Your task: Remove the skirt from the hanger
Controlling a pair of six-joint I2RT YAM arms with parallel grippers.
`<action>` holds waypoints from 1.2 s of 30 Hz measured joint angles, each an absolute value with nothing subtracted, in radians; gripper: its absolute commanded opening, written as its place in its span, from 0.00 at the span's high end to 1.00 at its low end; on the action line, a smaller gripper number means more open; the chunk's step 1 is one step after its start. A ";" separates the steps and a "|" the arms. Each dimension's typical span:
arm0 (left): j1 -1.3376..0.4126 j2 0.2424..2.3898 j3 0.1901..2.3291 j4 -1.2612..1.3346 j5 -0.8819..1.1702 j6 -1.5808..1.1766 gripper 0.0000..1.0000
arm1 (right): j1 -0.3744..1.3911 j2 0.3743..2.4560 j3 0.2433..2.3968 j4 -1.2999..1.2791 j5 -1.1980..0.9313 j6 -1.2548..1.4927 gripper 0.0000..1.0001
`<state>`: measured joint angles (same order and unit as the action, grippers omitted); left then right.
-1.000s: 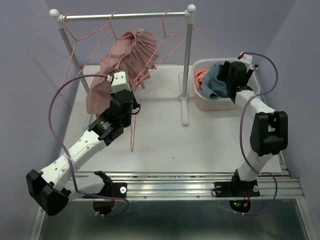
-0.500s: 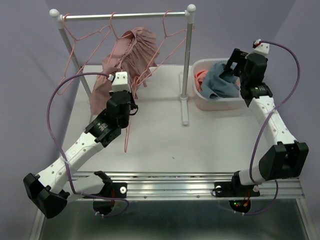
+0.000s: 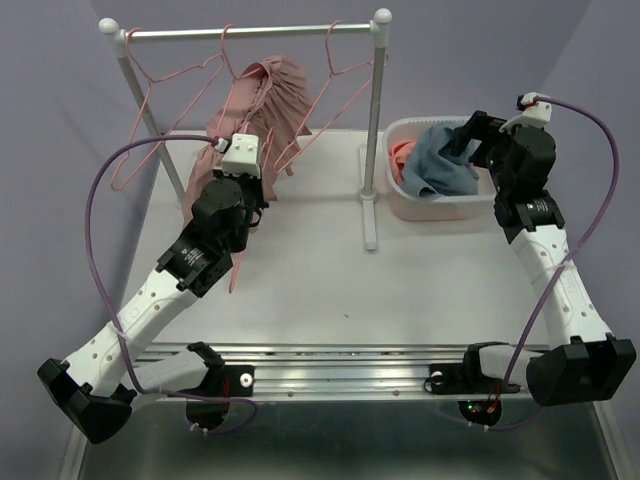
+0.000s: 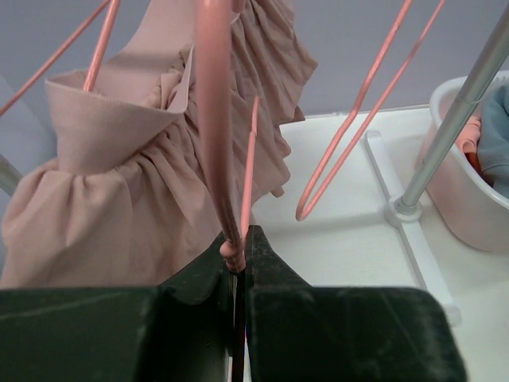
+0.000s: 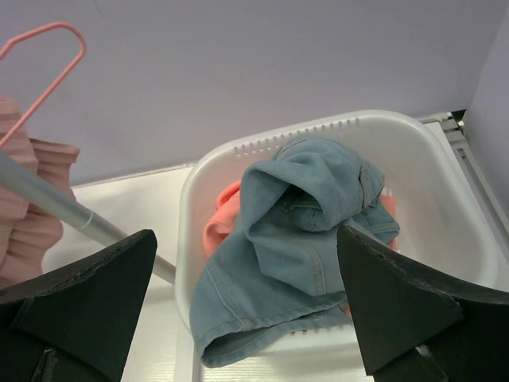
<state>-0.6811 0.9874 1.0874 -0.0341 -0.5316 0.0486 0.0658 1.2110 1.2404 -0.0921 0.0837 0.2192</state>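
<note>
Now the left claw [image 4: 239,253] pinches the hanger [image 4: 213,119] beside the skirt [image 4: 119,207].

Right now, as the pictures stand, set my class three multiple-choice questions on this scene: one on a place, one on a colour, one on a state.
1. Where is the blue garment? A on the floor; B in the white basket; C on a chair.
2. What colour are the hangers? A pink; B black; C green.
3. How is the left gripper? A wide open; B out of view; C shut on a hanger.
Key: B, it lies heaped inside the basket's rim; A, every wire shown is pink; C, the left wrist view shows the jaws closed on the wire.
</note>
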 measured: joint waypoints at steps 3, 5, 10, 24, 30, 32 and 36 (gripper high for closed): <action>-0.655 1.016 1.129 -0.022 -0.492 0.090 1.00 | 0.066 1.176 1.226 -0.097 0.047 0.226 0.00; -0.626 1.052 1.178 -0.011 -0.459 0.110 1.00 | 0.066 1.139 1.205 -0.097 0.010 0.229 0.00; -0.577 1.197 1.357 0.012 -0.399 0.143 1.00 | 0.066 1.072 1.180 -0.099 -0.054 0.239 0.00; -0.567 1.589 1.797 0.162 -0.374 0.205 1.00 | 0.066 1.014 1.144 -0.098 -0.075 0.262 0.00; -0.554 1.752 1.963 0.187 -0.381 0.245 1.00 | 0.066 1.013 1.136 -0.098 -0.067 0.262 0.00; -0.547 1.803 2.012 0.191 -0.381 0.251 1.00 | 0.066 1.012 1.134 -0.097 -0.066 0.262 0.00; -0.529 1.854 2.045 0.194 -0.370 0.256 1.00 | 0.066 1.005 1.116 -0.091 -0.071 0.262 0.00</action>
<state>-0.5285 1.8538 2.0445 0.1944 -0.3698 0.2562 0.0658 1.0050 1.1156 -0.0914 -0.0708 0.2623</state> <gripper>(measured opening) 0.132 0.998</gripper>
